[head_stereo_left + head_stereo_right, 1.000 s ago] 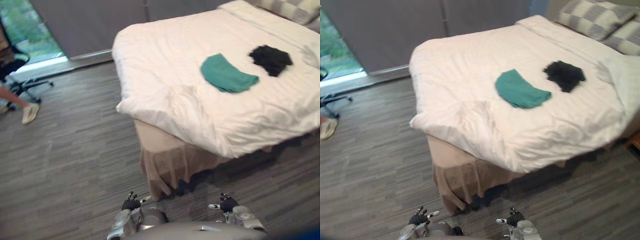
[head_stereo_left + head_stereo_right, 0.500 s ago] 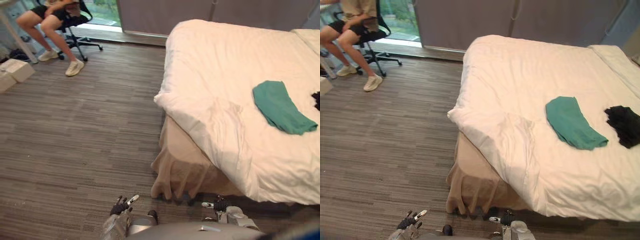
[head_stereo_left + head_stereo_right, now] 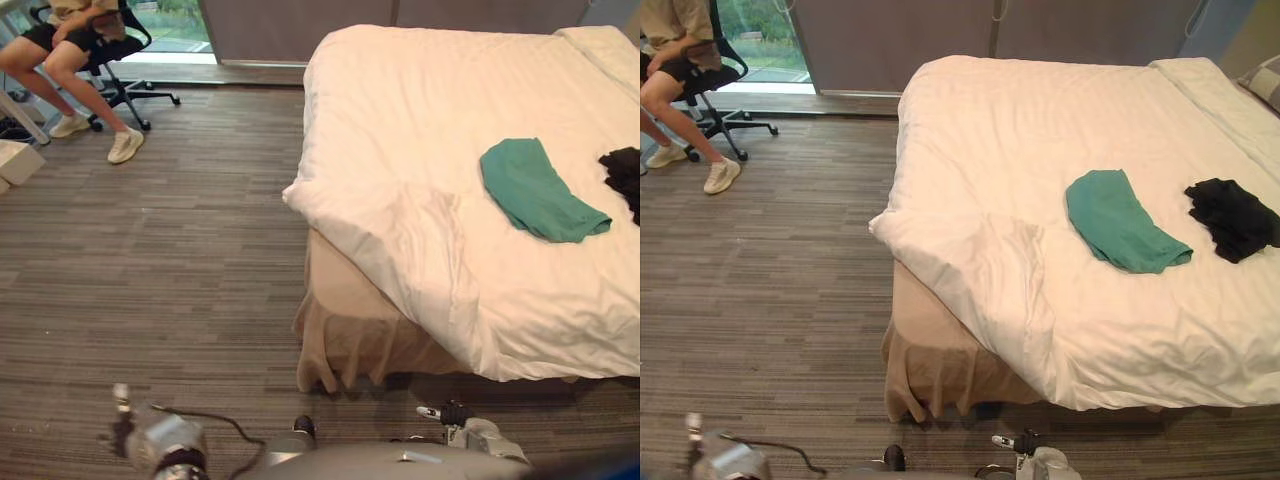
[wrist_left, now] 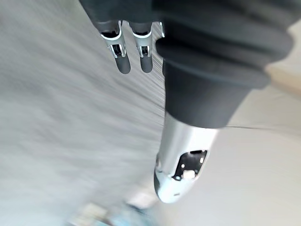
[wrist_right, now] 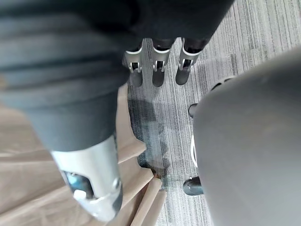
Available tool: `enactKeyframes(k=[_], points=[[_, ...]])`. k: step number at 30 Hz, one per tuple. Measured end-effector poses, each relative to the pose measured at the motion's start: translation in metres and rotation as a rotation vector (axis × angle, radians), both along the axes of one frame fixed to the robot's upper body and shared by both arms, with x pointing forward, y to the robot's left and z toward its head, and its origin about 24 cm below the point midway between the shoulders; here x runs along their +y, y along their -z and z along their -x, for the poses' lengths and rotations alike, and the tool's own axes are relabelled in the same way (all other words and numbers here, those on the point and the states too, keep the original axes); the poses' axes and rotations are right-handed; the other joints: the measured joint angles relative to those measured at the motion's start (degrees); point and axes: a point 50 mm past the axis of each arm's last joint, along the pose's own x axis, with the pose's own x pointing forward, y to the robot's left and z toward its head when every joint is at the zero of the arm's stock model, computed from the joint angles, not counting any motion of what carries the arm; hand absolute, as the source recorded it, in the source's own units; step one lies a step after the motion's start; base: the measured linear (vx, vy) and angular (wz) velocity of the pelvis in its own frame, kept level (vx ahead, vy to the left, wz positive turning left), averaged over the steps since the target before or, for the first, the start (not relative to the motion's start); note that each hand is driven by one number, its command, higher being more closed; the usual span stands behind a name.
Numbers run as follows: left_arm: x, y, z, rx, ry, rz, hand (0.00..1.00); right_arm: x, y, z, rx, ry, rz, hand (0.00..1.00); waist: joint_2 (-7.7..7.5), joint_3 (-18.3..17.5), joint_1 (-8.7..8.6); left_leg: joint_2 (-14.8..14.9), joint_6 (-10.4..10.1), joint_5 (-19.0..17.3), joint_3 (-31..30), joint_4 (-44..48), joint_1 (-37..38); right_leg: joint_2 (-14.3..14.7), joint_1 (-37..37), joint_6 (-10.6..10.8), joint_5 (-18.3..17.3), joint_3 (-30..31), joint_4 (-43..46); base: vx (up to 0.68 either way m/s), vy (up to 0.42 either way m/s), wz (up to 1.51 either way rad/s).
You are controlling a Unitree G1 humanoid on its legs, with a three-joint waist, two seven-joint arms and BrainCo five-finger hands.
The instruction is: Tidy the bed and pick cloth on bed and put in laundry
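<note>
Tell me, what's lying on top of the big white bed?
A green cloth and a black cloth lie on the white cover, side by side but not touching. Anything under the cover or the cloths is hidden.

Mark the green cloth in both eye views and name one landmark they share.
Left eye view: the green cloth lies on the white bed, right of centre, toward the picture's right edge.
Right eye view: the green cloth lies nearer the picture's middle, still right of centre.
Shared landmark: the black cloth to its right, not touching it.
</note>
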Motion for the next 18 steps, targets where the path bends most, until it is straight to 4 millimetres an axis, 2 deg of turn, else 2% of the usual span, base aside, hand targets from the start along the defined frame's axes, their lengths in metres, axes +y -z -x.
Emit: enactKeyframes(k=[1, 2, 4, 5, 7, 8, 11, 12, 13, 14, 15, 17, 18], points=[[0.026, -0.034, -0.011, -0.08, -0.049, -0.087, 0.0, 0.002, 0.0, 0.002, -0.001, -0.019, 0.0, 0.0, -0.17, -0.2, 0.38, 0.0, -0.2, -0.2, 1.5, 0.0, 0.8, 0.0, 0.8, 0.0, 0.0, 0.1, -0.3, 0.05, 0.025, -0.12], [0.037, -0.052, -0.017, -0.114, -0.059, -0.131, 0.0, 0.003, 0.0, 0.004, -0.002, -0.024, -0.001, 0.0, -0.32, -0.6, 0.49, 0.0, -0.4, -0.3, 2.0, 0.0, 0.9, -0.1, 1.0, 0.0, 0.0, 0.2, -0.5, 0.06, 0.03, -0.06], [0.062, -0.123, -0.035, -0.174, -0.043, -0.367, 0.0, 0.005, 0.001, 0.012, 0.01, -0.025, -0.008, 0.0, -0.41, -3.2, 0.65, 0.0, -0.7, -0.5, 4.5, 0.0, 0.4, -0.3, 0.5, 0.0, 0.1, 0.6, -0.6, 0.07, 0.04, -0.05], [0.064, -0.14, -0.04, -0.176, -0.027, -0.431, 0.0, 0.004, 0.001, 0.014, 0.01, -0.018, -0.01, 0.0, -0.35, -3.6, 0.79, -0.1, -0.7, -0.5, 5.2, 0.0, 0.4, -0.4, 0.5, 0.0, 0.1, 0.6, -0.6, 0.07, 0.037, -0.02], [0.057, -0.191, -0.06, -0.116, 0.079, -0.677, 0.0, 0.003, 0.002, 0.02, 0.015, -0.006, -0.01, 0.0, 0.15, -5.7, 0.8, -0.2, -0.6, -0.4, 7.5, 0.1, 0.5, -0.5, 0.7, 0.1, 0.2, 0.6, -0.5, 0.07, 0.019, 0.05], [0.053, -0.199, -0.066, -0.082, 0.122, -0.733, 0.0, 0.003, 0.002, 0.022, 0.015, -0.003, -0.009, 0.0, 0.27, -6.3, 0.82, -0.2, -0.6, -0.3, 7.7, 0.1, 0.5, -0.5, 0.7, 0.1, 0.3, 0.6, -0.5, 0.06, 0.0, 0.06], [0.016, -0.224, -0.116, 0.1, 0.442, -1.034, 0.0, -0.001, 0.002, 0.029, 0.023, 0.009, -0.006, 0.0, 1.17, -8.2, 0.92, 0.0, -0.9, 0.8, 9.1, 0.1, 0.5, -0.4, 0.8, -0.3, 0.7, 0.7, -0.1, 0.02, -0.016, 0.09], [0.007, -0.228, -0.125, 0.126, 0.495, -1.09, 0.0, -0.002, 0.002, 0.029, 0.022, 0.012, -0.006, 0.0, 1.28, -8.2, 0.91, 0.0, -0.9, 0.8, 9.2, 0.1, 0.4, -0.4, 0.8, -0.3, 0.7, 0.7, 0.0, -0.04, -0.017, 0.1], [-0.011, -0.235, -0.142, 0.158, 0.592, -1.194, 0.0, -0.003, 0.002, 0.03, 0.017, 0.029, -0.009, 0.0, 1.45, -8.3, 0.86, 0.2, -0.8, 0.8, 9.5, 0.1, 0.5, -0.2, 0.7, -0.3, 0.7, 0.9, 0.0, -0.05, -0.003, 0.06], [-0.021, -0.238, -0.15, 0.175, 0.638, -1.249, 0.0, -0.004, 0.002, 0.03, 0.011, 0.035, -0.007, 0.0, 1.33, -8.4, 0.86, 0.3, -0.8, 0.7, 10.3, 0.0, 0.4, -0.1, 0.7, -0.3, 0.7, 1.2, 0.0, -0.08, 0.006, -0.03], [-0.04, -0.243, -0.164, 0.217, 0.726, -1.358, 0.0, -0.006, 0.001, 0.03, 0.001, 0.054, -0.009, 0.0, 2.05, -8.3, 0.84, 0.7, -0.3, 0.1, 12.4, 0.0, 0.3, 0.1, 0.4, -0.3, 0.7, 1.8, 0.0, -0.08, 0.017, -0.2], [-0.074, -0.25, -0.186, 0.277, 0.85, -1.537, 0.0, -0.009, 0.001, 0.032, -0.01, 0.099, -0.012, 0.0, 2.24, -8.5, 0.69, 1.0, -0.6, -0.6, 14.5, 0.0, 0.4, 0.3, -0.5, -0.3, 0.7, 4.0, 0.3, -0.09, 0.018, -0.42], [-0.084, -0.252, -0.191, 0.288, 0.88, -1.584, 0.0, -0.01, 0.001, 0.032, -0.012, 0.111, -0.013, 0.0, 2.27, -8.5, 0.5, 1.1, -0.5, -0.6, 15.3, 0.0, 0.4, 0.3, -1.0, -0.3, 0.7, 4.7, 0.4, -0.09, 0.014, -0.53]])
